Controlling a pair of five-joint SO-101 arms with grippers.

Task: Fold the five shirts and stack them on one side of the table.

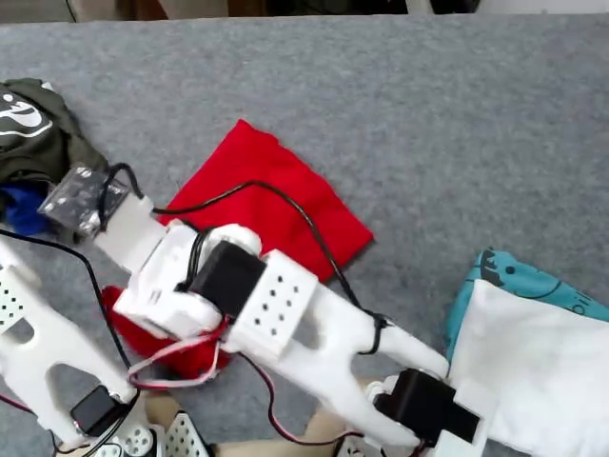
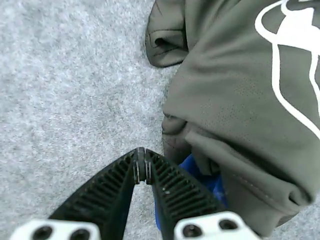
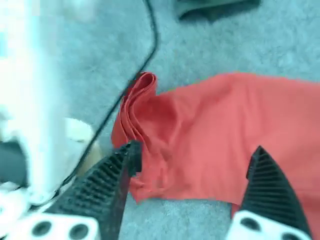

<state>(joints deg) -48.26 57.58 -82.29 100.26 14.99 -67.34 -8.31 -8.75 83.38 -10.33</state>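
A red shirt [image 1: 276, 195] lies partly folded in the middle of the table, with bunched folds [image 3: 137, 100] along one edge. My right gripper [image 3: 196, 150] hangs open well above it, with nothing between its fingers. An olive shirt with a white print [image 1: 33, 129] lies crumpled at the far left, on top of a blue shirt [image 1: 19, 209]. My left gripper [image 2: 141, 170] is shut and empty over the bare table beside the olive shirt [image 2: 240, 100], and the blue shirt [image 2: 200, 175] peeks out next to its fingers. At the right edge, a white shirt [image 1: 542, 371] lies on a teal shirt [image 1: 514, 276].
A long white arm [image 1: 314, 324] stretches from the front right across the red shirt's near part. A black cable [image 1: 285, 200] trails over the red shirt. The grey table cover [image 1: 428, 114] is bare at the back and between the red shirt and the right-hand stack.
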